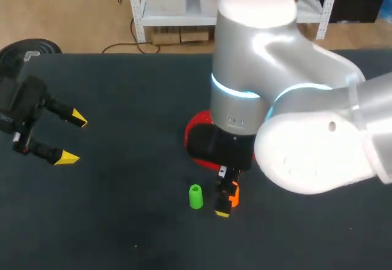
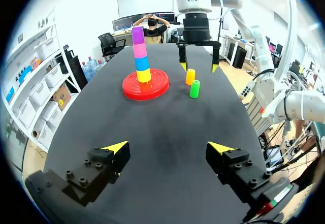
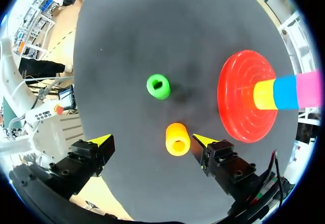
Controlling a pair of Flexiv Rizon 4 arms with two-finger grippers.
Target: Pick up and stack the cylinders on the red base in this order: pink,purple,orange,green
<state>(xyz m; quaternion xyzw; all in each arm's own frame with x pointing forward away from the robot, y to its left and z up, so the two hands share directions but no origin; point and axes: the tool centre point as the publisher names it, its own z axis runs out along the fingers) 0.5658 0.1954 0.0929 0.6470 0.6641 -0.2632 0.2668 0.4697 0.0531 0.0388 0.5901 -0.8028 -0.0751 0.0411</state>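
Between the right tool's point(image 3: 152, 140) spread tips stands the orange cylinder point(image 3: 177, 138), close to one.

Base point(image 1: 195, 136) mid-table, partly hidden under right arm point(image 1: 294, 117). Stack of four cylinders point(image 2: 140, 51) upright on base centre. Two loose cylinders standing on table just in front of base, robot's side, side by side but apart. First loose cylinder point(image 3: 177, 138) between spread fingers of right gripper point(image 3: 152, 139), close to one finger, clear gap to other. Second loose cylinder point(image 3: 158, 86) ahead of that gripper, outside fingers. Left gripper point(image 1: 69, 138) over table's left side, fingers apart, well apart from base and cylinders.
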